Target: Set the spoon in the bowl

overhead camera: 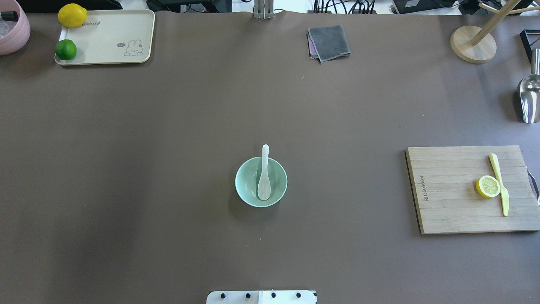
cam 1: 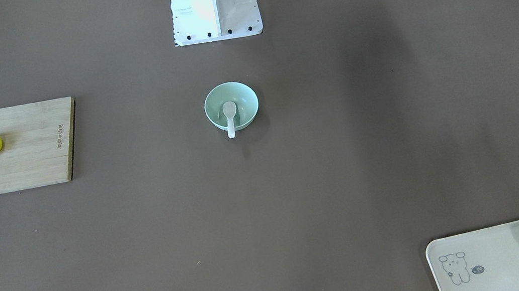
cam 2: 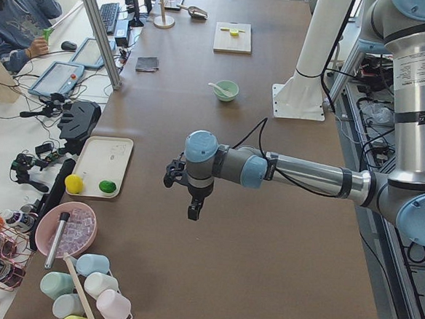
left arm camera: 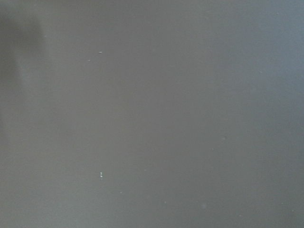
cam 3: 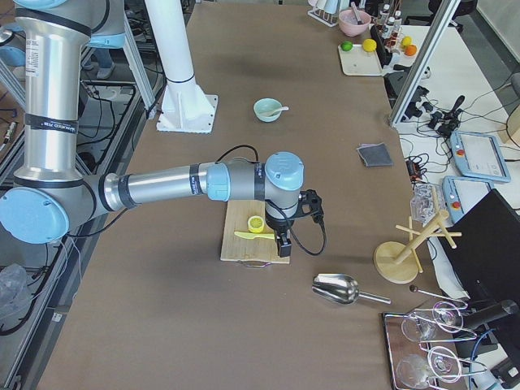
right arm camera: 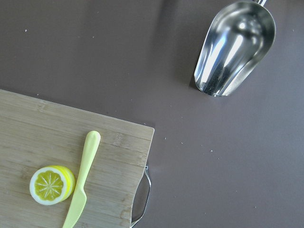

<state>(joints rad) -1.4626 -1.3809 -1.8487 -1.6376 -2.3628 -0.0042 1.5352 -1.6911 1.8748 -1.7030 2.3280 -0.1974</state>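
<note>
**Spoon sits in the bowl; both arms hang well away from it.**

You'll find the white soup spoon [overhead camera: 264, 177] with its scoop down inside the mint-green bowl [overhead camera: 247, 185] and its handle leaning over the rim on the side away from the robot's base. The left gripper [cam 2: 194, 206] hangs above the bare brown table [overhead camera: 168, 169], well off to the robot's left of the bowl. The right gripper [cam 3: 283, 242] hangs well off to the bowl's right, over the outer end of the wooden cutting board [overhead camera: 451, 190]. You cannot tell from these side views whether either one's fingers are spread or pressed together. On that board, a lemon half [overhead camera: 488, 186] lies touching a yellow-green plastic knife [overhead camera: 500, 183]. A metal scoop [overhead camera: 529, 99] lies still further from the bowl than the board.
</note>
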